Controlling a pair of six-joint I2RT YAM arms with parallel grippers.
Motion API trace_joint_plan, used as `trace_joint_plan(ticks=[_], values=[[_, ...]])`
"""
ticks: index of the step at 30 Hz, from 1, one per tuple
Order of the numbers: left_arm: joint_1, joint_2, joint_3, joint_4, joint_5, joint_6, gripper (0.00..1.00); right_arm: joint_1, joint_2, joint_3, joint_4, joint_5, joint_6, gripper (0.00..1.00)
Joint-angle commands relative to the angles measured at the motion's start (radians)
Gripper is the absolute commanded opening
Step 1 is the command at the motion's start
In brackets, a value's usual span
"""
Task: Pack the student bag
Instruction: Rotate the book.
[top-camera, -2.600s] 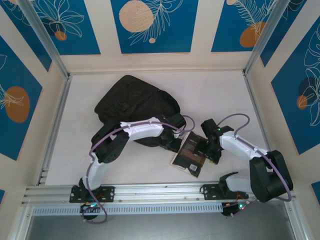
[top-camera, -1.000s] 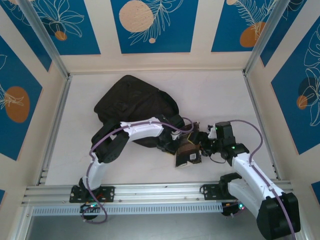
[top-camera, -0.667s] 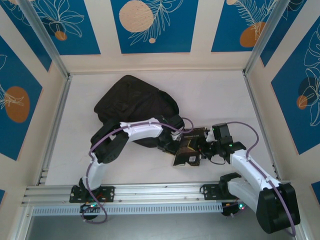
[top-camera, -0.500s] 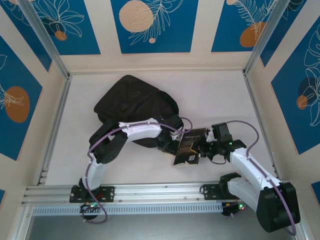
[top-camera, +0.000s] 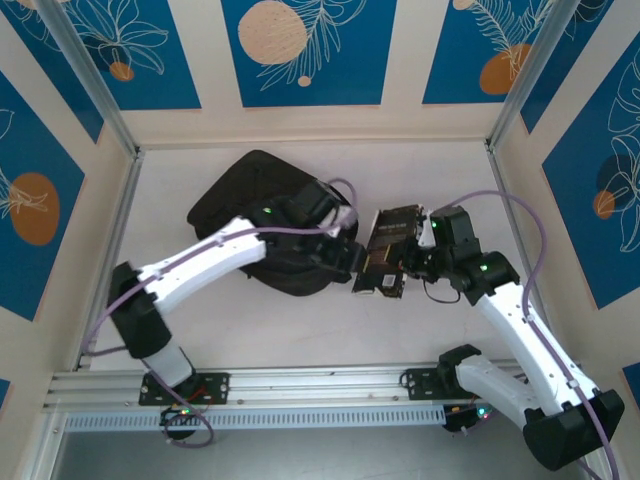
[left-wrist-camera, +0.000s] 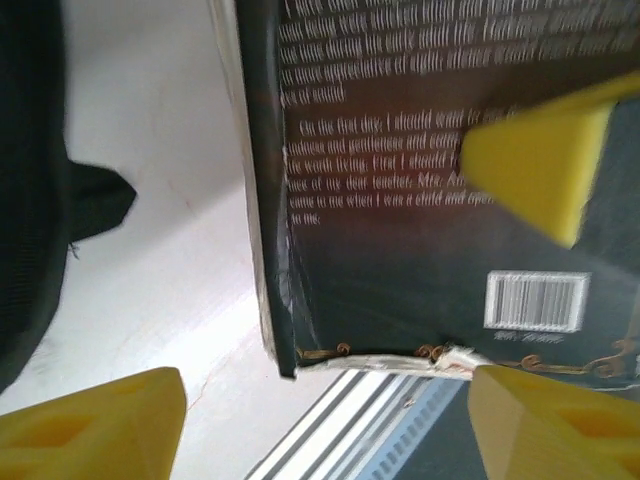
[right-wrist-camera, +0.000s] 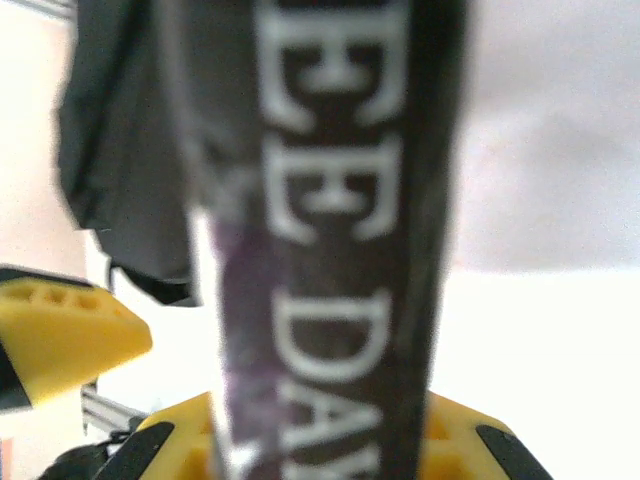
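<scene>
Cream walls with blue flower panels close in a white table (top-camera: 440, 180), and an aluminium rail (top-camera: 320, 385) at the near edge carries the two arm bases. The student bag (top-camera: 250, 190) lies flat on the table, left of centre and towards the far wall, a black rumpled heap. The left arm (top-camera: 200, 262) reaches across the bag's near side. The left jaws stand open just beside the bag's right corner: from that wrist I can see the yellow fingertips (left-wrist-camera: 95, 420) spread wide apart and touching nothing.

Right in front of them is a dark book (top-camera: 388, 252), held up between the two arms, just right of the bag and apart from it. The right arm (top-camera: 510, 305) comes in from the right, and the right jaws are clamped on the book. One yellow finger (left-wrist-camera: 535, 165) presses on the back cover above the barcode (left-wrist-camera: 535, 300). From the right wrist, the spine with its white lettering (right-wrist-camera: 320, 250) stands between that arm's yellow fingers (right-wrist-camera: 70, 335), very close and blurred.
</scene>
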Motion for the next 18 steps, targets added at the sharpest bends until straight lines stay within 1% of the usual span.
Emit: trace_joint_plan(ticks=[1,5,8,10,12,15,18], values=[[0.080,-0.068,0.008,0.010,0.056,-0.032,0.85,0.015,-0.020,0.072,0.150,-0.204,-0.088,0.00],[0.158,-0.108,-0.002,0.042,0.173,-0.023,0.90,0.009,-0.016,0.100,0.377,-0.453,-0.060,0.00],[0.200,-0.139,-0.031,0.088,0.262,-0.027,0.90,0.004,0.010,0.107,0.531,-0.615,0.006,0.00],[0.221,-0.156,-0.035,0.090,0.286,-0.022,0.91,0.005,0.029,0.117,0.608,-0.691,0.047,0.00],[0.240,-0.178,-0.044,0.114,0.333,-0.024,0.90,0.003,0.038,0.121,0.660,-0.737,0.079,0.00],[0.255,-0.224,-0.070,0.206,0.446,-0.031,0.89,-0.011,0.046,0.104,0.753,-0.798,0.157,0.00],[0.257,-0.253,-0.081,0.258,0.522,-0.042,0.89,-0.009,0.046,0.080,0.820,-0.819,0.215,0.00]])
